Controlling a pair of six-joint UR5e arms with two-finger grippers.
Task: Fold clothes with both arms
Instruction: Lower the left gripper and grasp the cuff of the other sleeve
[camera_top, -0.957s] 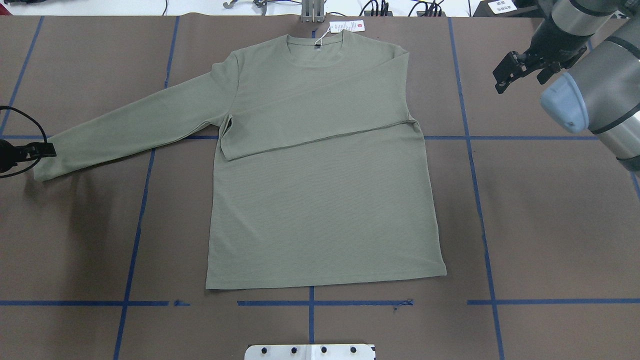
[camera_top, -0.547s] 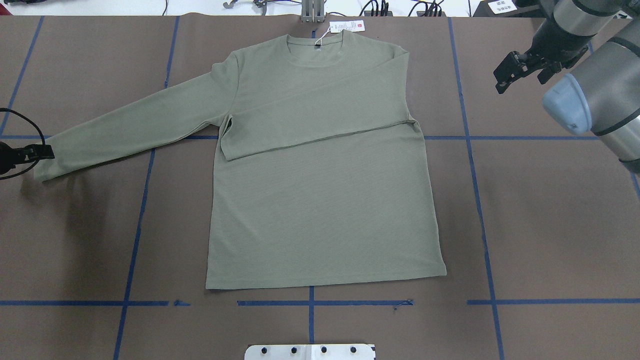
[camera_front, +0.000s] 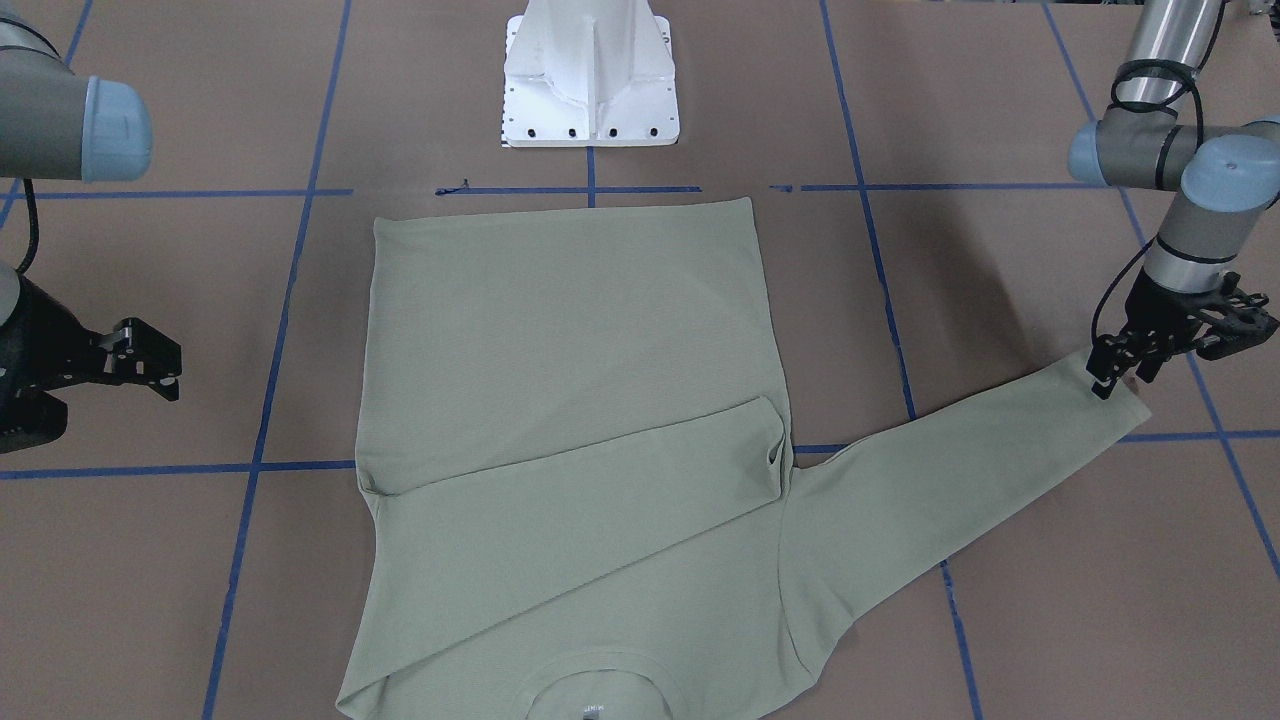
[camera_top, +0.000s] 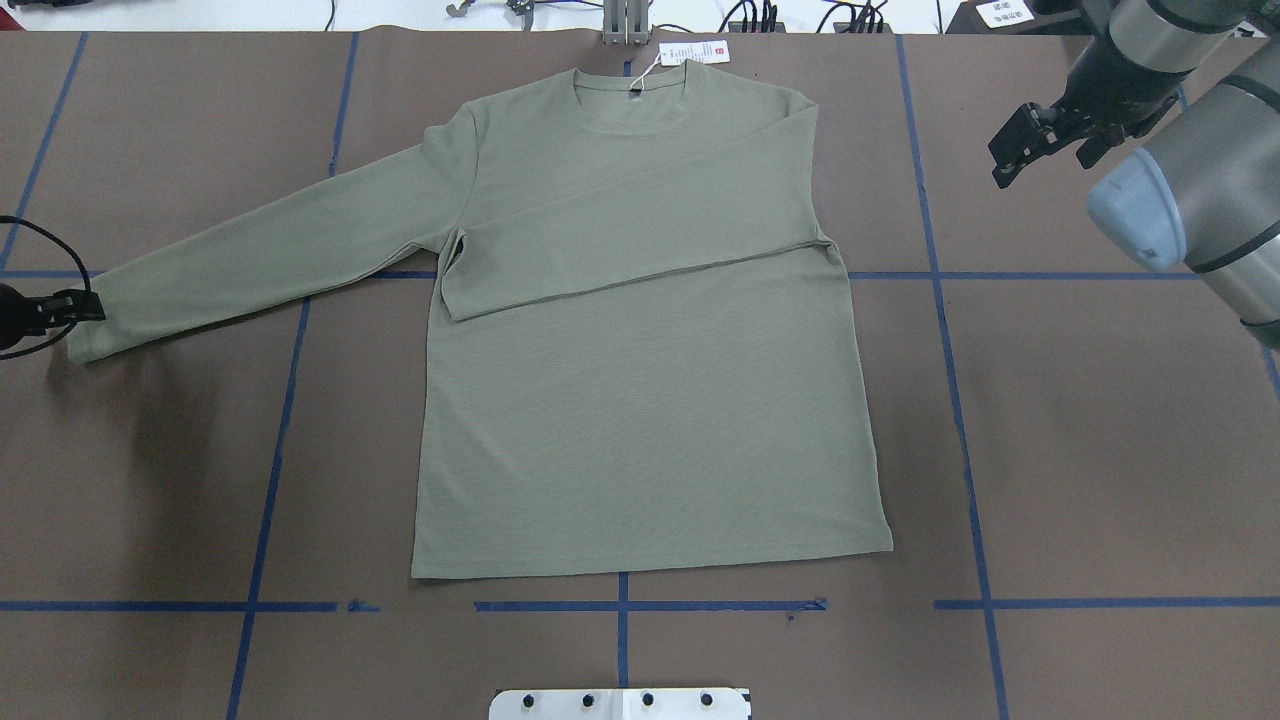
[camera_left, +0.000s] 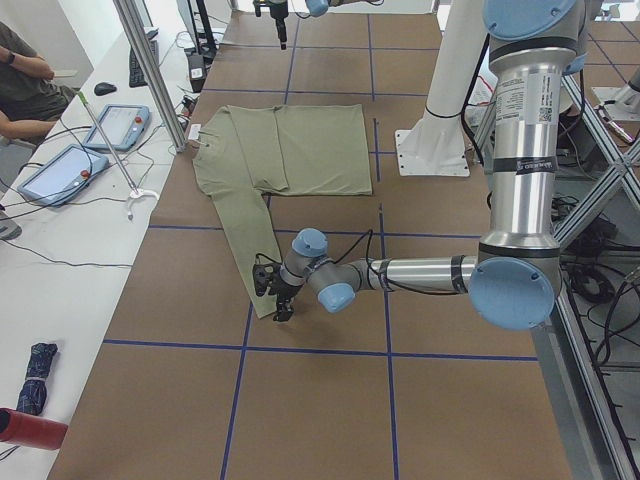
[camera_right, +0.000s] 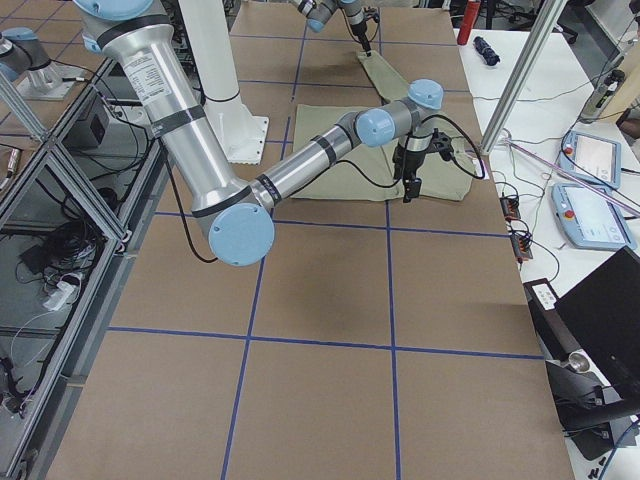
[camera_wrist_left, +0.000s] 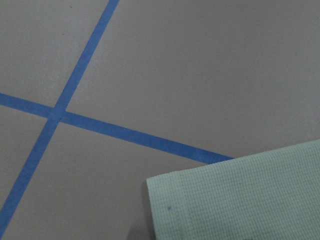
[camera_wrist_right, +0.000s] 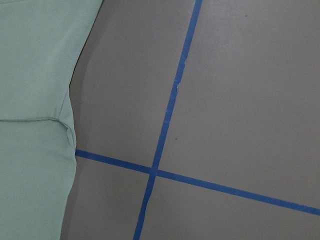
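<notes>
The sage-green shirt (camera_top: 640, 400) lies flat, neck at the far edge, white hang tag (camera_top: 695, 52) beside the collar. One sleeve (camera_top: 630, 240) is folded across the chest. The other sleeve stretches out to the robot's left, its cuff (camera_top: 90, 330) flat on the table. My left gripper (camera_front: 1118, 378) hangs low over that cuff, fingers apart, open, the cloth not lifted. The left wrist view holds only the cuff corner (camera_wrist_left: 240, 200) and tape. My right gripper (camera_top: 1040, 165) hovers open beside the shirt's far right shoulder, holding nothing; its wrist view shows the shirt's edge (camera_wrist_right: 35, 75).
Blue tape lines (camera_top: 280, 420) grid the brown table. The white bolted pedestal (camera_front: 592, 80) stands at the robot's side, near the hem. In the left view, a side bench holds tablets (camera_left: 60, 170) and cables, with a seated person at its far end.
The left gripper has stayed over the cuff at the sleeve's end. The right arm stayed still. The shirt has not moved.
</notes>
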